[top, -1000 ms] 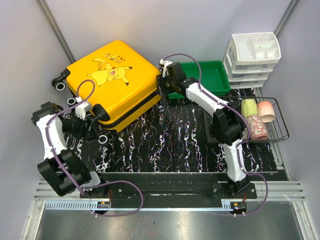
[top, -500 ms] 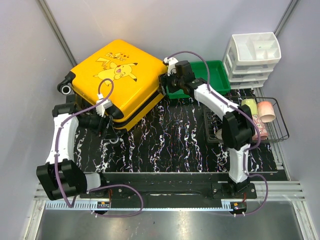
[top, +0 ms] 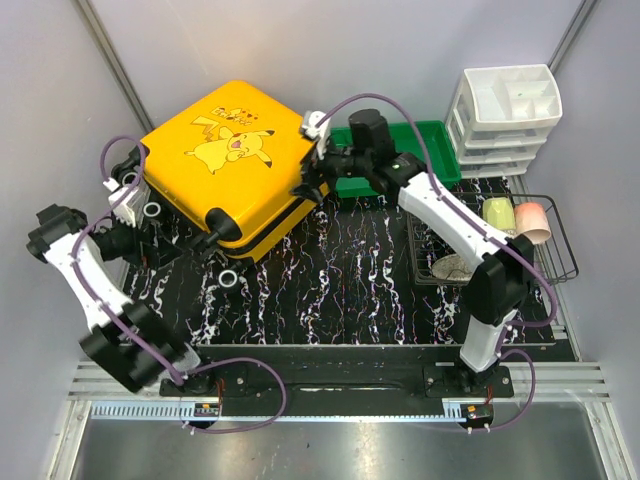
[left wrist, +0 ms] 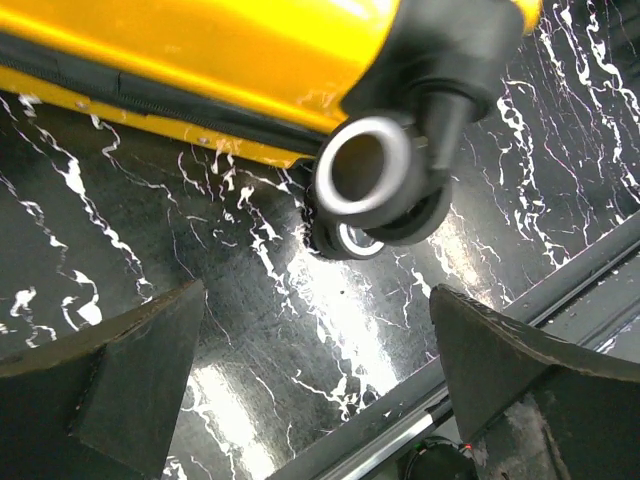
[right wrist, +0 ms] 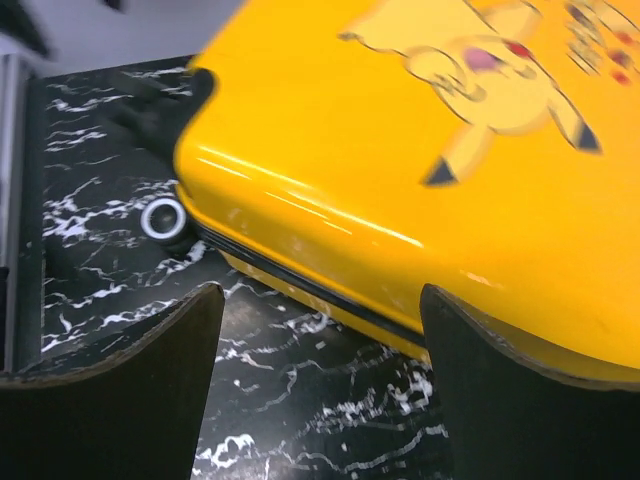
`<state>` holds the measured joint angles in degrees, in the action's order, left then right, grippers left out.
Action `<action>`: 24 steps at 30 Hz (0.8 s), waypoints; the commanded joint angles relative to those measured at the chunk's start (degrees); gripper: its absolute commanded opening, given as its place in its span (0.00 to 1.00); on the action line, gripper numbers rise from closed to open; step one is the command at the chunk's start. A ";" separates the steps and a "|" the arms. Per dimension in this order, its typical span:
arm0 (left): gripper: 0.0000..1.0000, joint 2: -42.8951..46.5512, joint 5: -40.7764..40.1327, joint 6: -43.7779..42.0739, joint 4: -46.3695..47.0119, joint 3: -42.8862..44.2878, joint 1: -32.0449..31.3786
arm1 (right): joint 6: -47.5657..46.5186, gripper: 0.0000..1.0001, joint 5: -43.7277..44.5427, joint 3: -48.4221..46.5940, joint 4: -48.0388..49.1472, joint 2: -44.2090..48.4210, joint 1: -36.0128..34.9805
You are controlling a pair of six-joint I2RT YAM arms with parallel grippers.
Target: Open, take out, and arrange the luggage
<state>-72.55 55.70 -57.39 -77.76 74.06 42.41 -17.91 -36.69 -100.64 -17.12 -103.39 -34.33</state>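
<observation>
At the desk's left edge the left hand (left wrist: 315, 340) hovers with its fingers spread wide and nothing between them, looking down at a black-and-white wheel (left wrist: 365, 175) on the case's near-left corner. The luggage (top: 225, 160) lies flat and closed on the far-left part of the desk, cartoon print up. At its right corner the right hand (right wrist: 320, 330) is spread just as wide and empty, beside the dark seam (right wrist: 300, 285) that runs round the shell. The step in hand looks like getting the lid open. It would go best with the left hand bracing the wheel corner so the case cannot slide, while the right hand works along the seam. No zip pull shows here, so that needs finding first. The green tray (top: 430, 140) sits just behind the right hand, so the elbow wants watching.
</observation>
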 commanded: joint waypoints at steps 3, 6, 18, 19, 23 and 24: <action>0.93 -12.69 7.48 -12.20 -10.84 -4.18 6.62 | -7.23 0.87 -3.74 -4.30 -2.48 -1.99 -5.84; 0.84 -15.51 7.85 -22.13 -10.93 -7.35 7.86 | -5.65 0.86 -4.18 -1.59 -1.69 -1.37 -6.10; 0.52 -22.89 11.63 -38.14 -10.84 -7.88 2.86 | -5.47 0.86 -4.01 7.21 -0.63 3.55 -6.10; 0.50 -23.42 10.49 -38.06 -10.66 -7.71 0.41 | -5.47 0.86 -3.75 7.39 -0.72 3.72 -6.19; 0.49 -24.83 12.85 -36.57 -10.49 -7.35 -2.50 | -6.17 0.86 -3.04 8.35 -0.54 4.25 -6.10; 0.49 -25.09 13.37 -36.40 -10.40 -7.44 -2.95 | -6.08 0.86 -2.95 8.62 -0.63 4.43 -6.10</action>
<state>-96.79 63.26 -90.35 -76.93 64.62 41.04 -23.00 -39.97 -92.79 -19.55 -103.26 -40.66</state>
